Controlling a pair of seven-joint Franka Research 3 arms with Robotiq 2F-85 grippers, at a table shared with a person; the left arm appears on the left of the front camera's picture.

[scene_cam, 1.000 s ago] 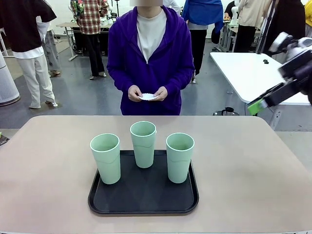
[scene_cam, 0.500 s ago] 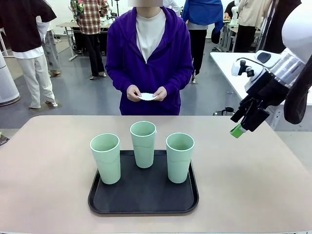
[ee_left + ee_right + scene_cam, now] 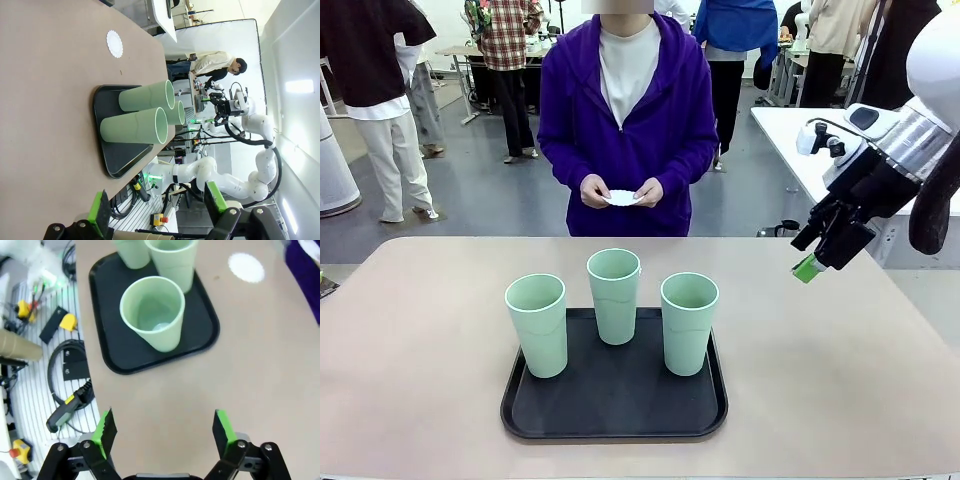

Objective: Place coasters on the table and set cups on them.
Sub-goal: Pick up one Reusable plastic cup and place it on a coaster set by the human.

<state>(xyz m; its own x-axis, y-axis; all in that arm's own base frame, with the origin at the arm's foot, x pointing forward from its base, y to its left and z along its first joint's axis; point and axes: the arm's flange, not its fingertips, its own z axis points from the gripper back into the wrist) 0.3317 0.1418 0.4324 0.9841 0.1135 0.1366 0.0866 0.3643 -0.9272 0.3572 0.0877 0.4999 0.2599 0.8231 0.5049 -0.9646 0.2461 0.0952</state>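
My right gripper [image 3: 809, 262] apart, empty, over table's [image 3: 840, 380] right side, ready for a cup | my left gripper [image 3: 156, 200] apart, empty | three cups [image 3: 614, 295] upright on tray [image 3: 620, 425], I think because coasters go first | one coaster [image 3: 246, 267] lies far of tray; person's hands [image 3: 596, 190] hold another, far side

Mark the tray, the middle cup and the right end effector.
tray [image 3: 620, 402], front view, bare floor near front rim.
middle cup [image 3: 615, 303], front view, outer wall.
right end effector [image 3: 164, 432], right wrist view, midway between fingertips.
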